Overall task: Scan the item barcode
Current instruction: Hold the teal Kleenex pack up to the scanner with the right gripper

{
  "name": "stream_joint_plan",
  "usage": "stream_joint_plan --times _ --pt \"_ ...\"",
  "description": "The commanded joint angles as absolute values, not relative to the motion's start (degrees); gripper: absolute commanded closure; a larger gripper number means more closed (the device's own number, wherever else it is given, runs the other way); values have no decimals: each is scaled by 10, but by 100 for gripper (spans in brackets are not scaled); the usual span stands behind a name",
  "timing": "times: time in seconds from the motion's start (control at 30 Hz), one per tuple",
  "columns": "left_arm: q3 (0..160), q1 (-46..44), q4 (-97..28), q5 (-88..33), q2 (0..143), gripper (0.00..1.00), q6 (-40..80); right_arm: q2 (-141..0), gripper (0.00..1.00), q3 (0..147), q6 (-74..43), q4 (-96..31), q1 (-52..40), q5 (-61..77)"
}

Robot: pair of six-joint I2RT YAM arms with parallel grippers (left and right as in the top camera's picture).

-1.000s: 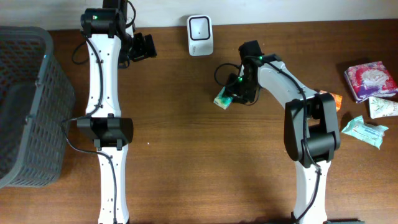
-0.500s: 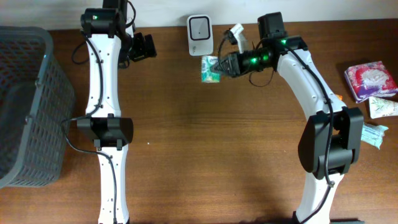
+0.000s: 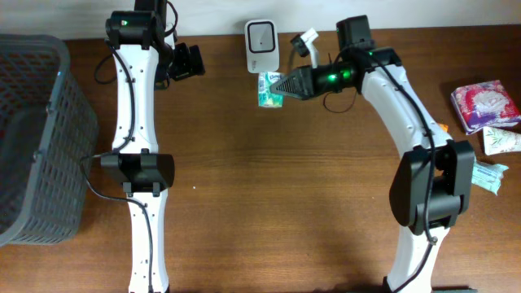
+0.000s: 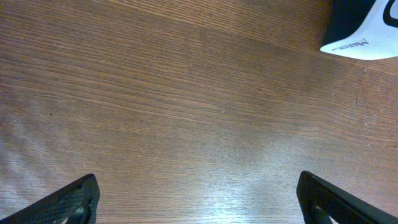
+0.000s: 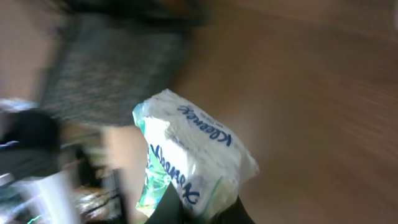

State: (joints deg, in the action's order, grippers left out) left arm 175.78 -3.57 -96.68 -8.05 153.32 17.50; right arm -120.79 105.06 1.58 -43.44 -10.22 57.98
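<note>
Overhead feed first: what is the right arm doing?

I am seeing the right gripper (image 3: 282, 84) reaching out toward the far side of the table (image 3: 269, 195), and it is clamping a tissue pack (image 3: 269, 89) between its fingers. The pack is sitting just in front of the scanner (image 3: 262, 45), on its near side. I cannot tell whether the two are touching.

Is the wrist camera confirming the grip?

It is (though the picture is smearing badly). I am making out a white and green pack with blue lettering, and the dark fingertips (image 5: 186, 208) are pinching its lower end at the bottom of the frame.

And the left side?

I am watching the left gripper (image 3: 189, 62) hanging near the far edge, to the left of the scanner. Its jaws are standing wide with nothing between them. Its own camera is showing bare wood and one white corner of the scanner at the top right.

Anything else on the table?

I am seeing a grey basket (image 3: 49, 106) sitting at the left edge. Four more packets (image 3: 486, 104) are lying at the right edge, well apart from the scanner, and two of them are partly hiding behind the right arm.
</note>
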Motion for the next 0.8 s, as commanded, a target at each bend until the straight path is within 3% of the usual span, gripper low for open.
stream_joint_plan --times 0.0,0.07,0.13,0.3,0.4,0.57,0.77 --pt "1754 -36 -967 -75 1527 1 166 -1204 96 1060 7 -396 -151 162" --pt "1754 -36 -967 -75 1527 1 166 -1204 96 1060 148 -334 -185 -8" --pt "1754 -36 -967 -75 1527 1 166 -1205 96 1060 316 -261 -214 -58" --pt "1754 -36 -967 -75 1527 1 166 -1235 96 1060 326 28 -221 -82" --pt "1754 -36 -967 -75 1527 1 166 -1270 96 1065 375 130 -221 -49" --pt "1754 -36 -967 -75 1527 1 166 -1419 96 1211 405 88 -209 -76" --pt "1754 -36 -967 -75 1527 1 166 -1429 96 1226 548 -16 -210 -104"
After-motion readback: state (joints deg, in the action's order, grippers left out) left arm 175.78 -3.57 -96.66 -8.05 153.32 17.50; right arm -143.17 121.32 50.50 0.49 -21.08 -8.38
